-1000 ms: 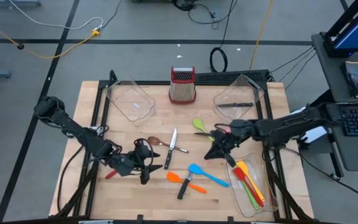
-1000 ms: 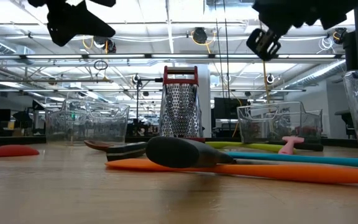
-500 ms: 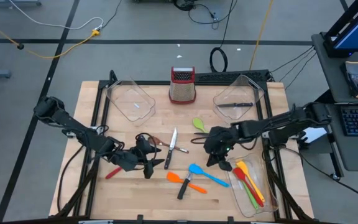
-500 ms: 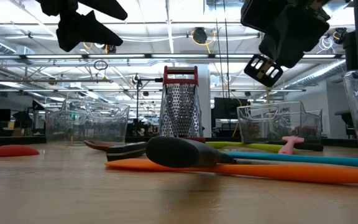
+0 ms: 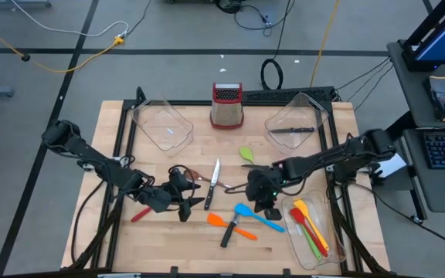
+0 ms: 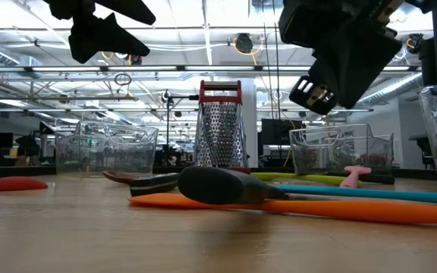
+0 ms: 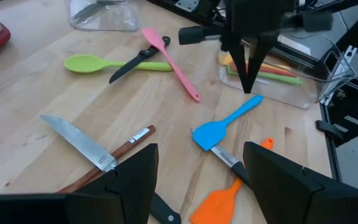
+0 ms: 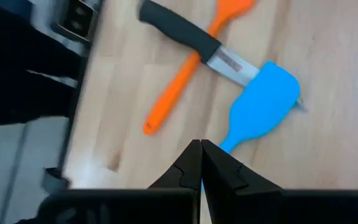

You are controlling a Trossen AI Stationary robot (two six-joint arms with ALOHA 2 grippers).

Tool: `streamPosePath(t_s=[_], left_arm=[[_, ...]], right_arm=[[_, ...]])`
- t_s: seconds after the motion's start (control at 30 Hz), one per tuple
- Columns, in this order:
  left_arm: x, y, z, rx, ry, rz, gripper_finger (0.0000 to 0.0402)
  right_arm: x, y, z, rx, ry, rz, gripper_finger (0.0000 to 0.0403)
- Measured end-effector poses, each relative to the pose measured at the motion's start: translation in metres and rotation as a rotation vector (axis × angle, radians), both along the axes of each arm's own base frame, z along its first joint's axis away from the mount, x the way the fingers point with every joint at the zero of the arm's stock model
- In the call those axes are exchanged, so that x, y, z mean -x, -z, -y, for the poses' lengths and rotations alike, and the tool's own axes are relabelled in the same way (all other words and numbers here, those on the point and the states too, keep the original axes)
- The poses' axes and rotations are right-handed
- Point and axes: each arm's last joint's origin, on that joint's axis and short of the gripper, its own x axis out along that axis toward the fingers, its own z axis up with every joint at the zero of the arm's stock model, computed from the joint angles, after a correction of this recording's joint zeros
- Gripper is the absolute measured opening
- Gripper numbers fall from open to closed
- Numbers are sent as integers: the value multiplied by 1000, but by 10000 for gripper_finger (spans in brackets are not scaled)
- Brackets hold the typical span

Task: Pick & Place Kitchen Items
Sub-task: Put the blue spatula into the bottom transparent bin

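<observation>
The right gripper [image 5: 264,202] hangs with its fingers pressed together and empty, directly above the handle of the blue spatula [image 5: 255,216]. In the right wrist view the closed tips point down at that handle, with the blue spatula's [image 8: 260,102] blade just ahead. Its long axis runs diagonally on the wooden table [image 5: 114,131], blade toward the centre, handle toward the clear bin [image 5: 312,249] that already holds red, green and yellow utensils. The right arm is plainly the nearer one.

The jaws would need to spread across the handle before closing. A black-handled knife [image 5: 229,232] lies over the orange spatula [image 5: 224,222] with its blade tip touching the blue blade, so the handle end offers freer room.

The left gripper [image 5: 184,194] hovers spread wide and empty near the wooden spoon [image 5: 211,185].
</observation>
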Motion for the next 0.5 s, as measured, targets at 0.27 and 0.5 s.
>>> streamPosePath(t_s=[0.27, 0.5], left_arm=[[0, 1, 0, -7, 5, -7, 241], [1, 2, 1, 4, 33, -29, 241]], right_arm=[[-15, 12, -7, 42, -16, -46, 0], [-17, 19, -5, 47, -10, -75, 25]])
